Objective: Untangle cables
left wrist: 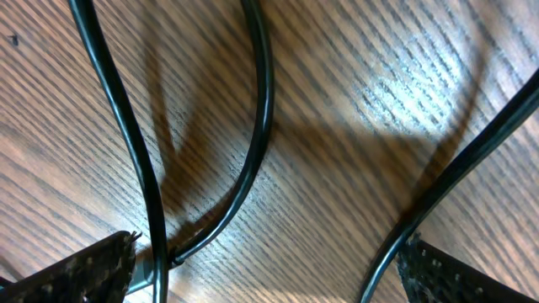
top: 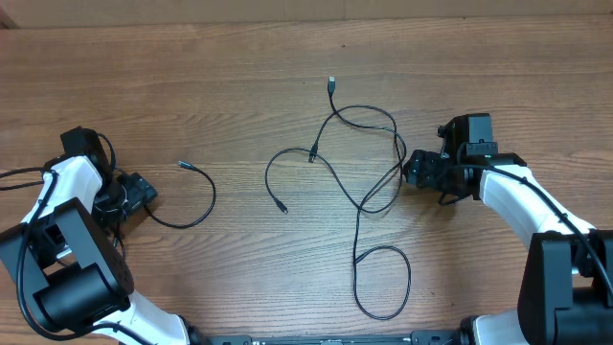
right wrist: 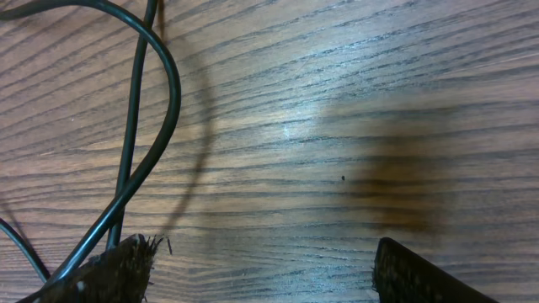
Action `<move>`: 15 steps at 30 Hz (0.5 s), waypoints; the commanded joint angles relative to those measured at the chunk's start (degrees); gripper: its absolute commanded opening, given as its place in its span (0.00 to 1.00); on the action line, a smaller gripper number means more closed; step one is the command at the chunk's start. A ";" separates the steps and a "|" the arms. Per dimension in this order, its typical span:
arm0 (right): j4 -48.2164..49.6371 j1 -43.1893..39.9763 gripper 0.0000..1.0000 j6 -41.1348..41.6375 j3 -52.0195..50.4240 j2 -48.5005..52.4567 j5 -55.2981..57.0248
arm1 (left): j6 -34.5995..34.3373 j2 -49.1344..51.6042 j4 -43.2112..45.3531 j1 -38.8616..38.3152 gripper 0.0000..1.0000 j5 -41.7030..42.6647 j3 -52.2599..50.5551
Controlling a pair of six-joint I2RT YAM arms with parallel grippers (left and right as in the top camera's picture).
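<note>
Several thin black cables (top: 359,163) lie looped over one another in the middle of the wooden table, with a silvery plug (top: 331,83) at the far end. One more thin cable (top: 206,196) lies apart at the left and curves to my left gripper (top: 148,198). In the left wrist view that gripper (left wrist: 269,273) is open, low over the wood, with black cords (left wrist: 261,109) running between and past its fingers. My right gripper (top: 408,171) sits at the tangle's right edge. In the right wrist view it (right wrist: 261,273) is open and empty, with a cable loop (right wrist: 164,109) beside its left finger.
Wooden table (top: 287,57) all around. A long loop of the tangle (top: 383,283) reaches toward the front edge. Thicker black arm cables (top: 19,174) hang by the left arm. The arm bases stand at the front corners.
</note>
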 commanded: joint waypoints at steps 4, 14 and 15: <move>0.33 0.31 0.82 0.22 0.17 0.33 -0.35 | -1.64 0.98 3.10 0.35 1.00 -1.25 -3.80; 0.33 0.31 0.83 0.22 0.17 0.33 -0.35 | -2.08 0.98 5.57 0.35 0.70 0.33 -8.28; 0.33 0.31 0.82 0.22 0.17 0.33 -0.35 | -2.19 0.98 6.03 0.35 0.64 0.35 -8.74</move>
